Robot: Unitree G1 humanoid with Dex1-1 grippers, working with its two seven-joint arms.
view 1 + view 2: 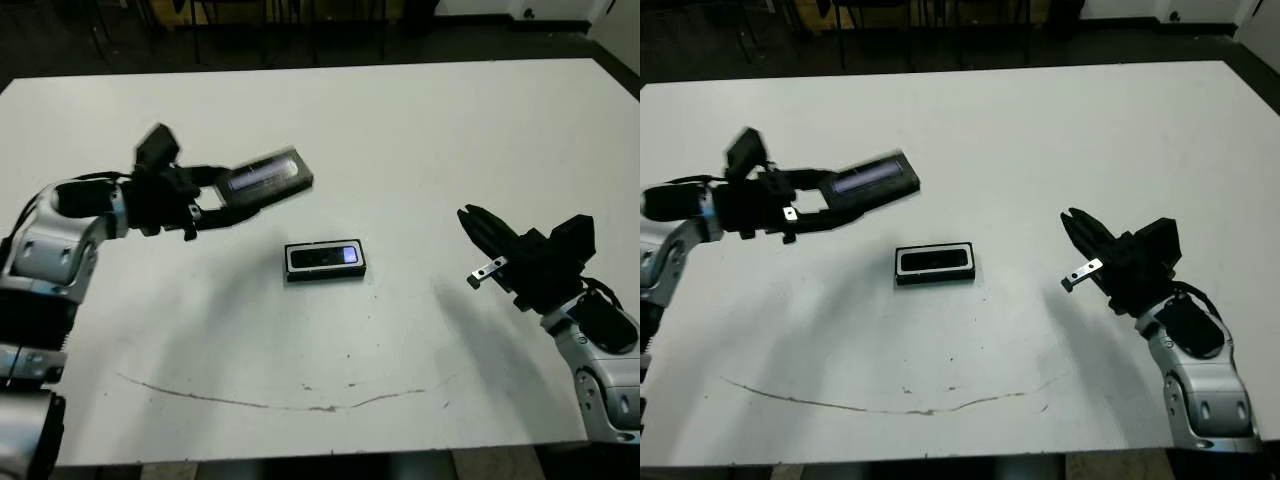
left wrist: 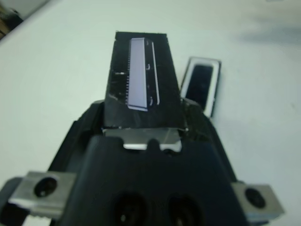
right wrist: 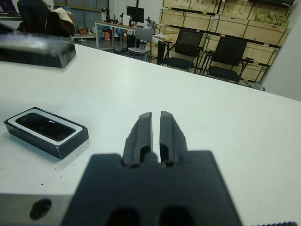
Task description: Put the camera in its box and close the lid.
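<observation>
The left gripper [image 1: 205,205] is hanging above the white table [image 1: 420,130], out at about ten o'clock from the table's middle, and its two black fingers are clamping one short end of the lid [image 1: 262,178]. The lid is sticking out past the fingers toward three o'clock, clear of the surface and slightly tilted, with its long pale strip facing up. It looks a little blurred in the head views, so its edges are hard to make out.

The box [image 1: 325,260] is lying flat near the centre of the table, just toward five o'clock of the lid's free end and apart from it. The camera [image 1: 322,257] is sitting inside it, a dark bar framed by the white lining, with a bluish spot at its three o'clock end. The box is open on top.

The right gripper [image 1: 1077,236] is hovering over at about four o'clock, well apart from the box, its tip pointing back toward the table's middle. In its wrist view its fingers [image 3: 141,134] are standing nearly together with only a thin slit between them, and they are gripping nothing.

A faint curved scuff mark [image 1: 270,402] is running along the near side of the table.
</observation>
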